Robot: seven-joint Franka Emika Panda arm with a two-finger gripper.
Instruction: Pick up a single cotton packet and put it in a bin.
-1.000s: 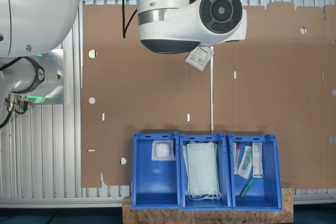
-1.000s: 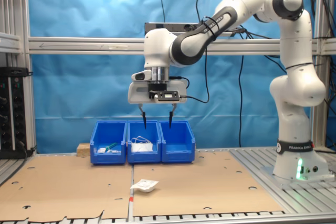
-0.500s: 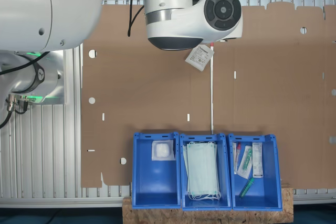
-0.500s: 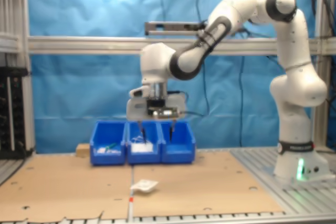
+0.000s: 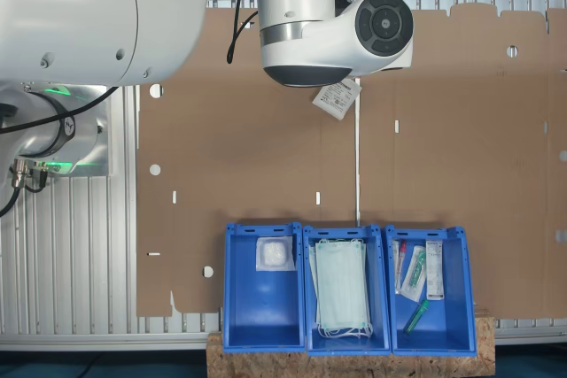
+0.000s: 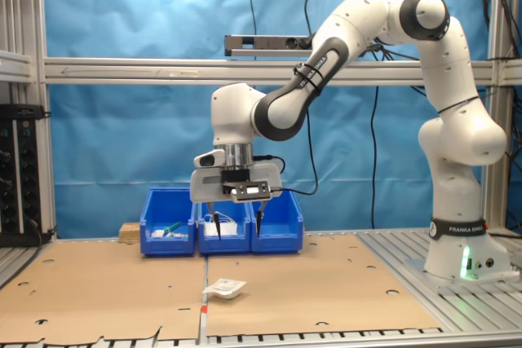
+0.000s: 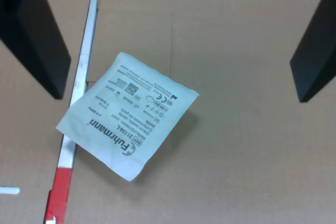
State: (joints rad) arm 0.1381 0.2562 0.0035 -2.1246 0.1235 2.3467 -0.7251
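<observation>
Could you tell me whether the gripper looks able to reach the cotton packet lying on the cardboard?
Probably yes: the gripper hangs open above the cotton packet, and nothing lies between them.

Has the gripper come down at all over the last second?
Yes. In the second exterior view the gripper has dropped: its fingers now hang in front of the row of blue plastic bins, nearer the white cotton packet on the cardboard.

You are looking at a glossy white arm [image 6: 444,128] with dark grey joint caps, black cables trailing along it, and slim black fingers [image 7: 37,35] (a green light is glowing at its base).
</observation>
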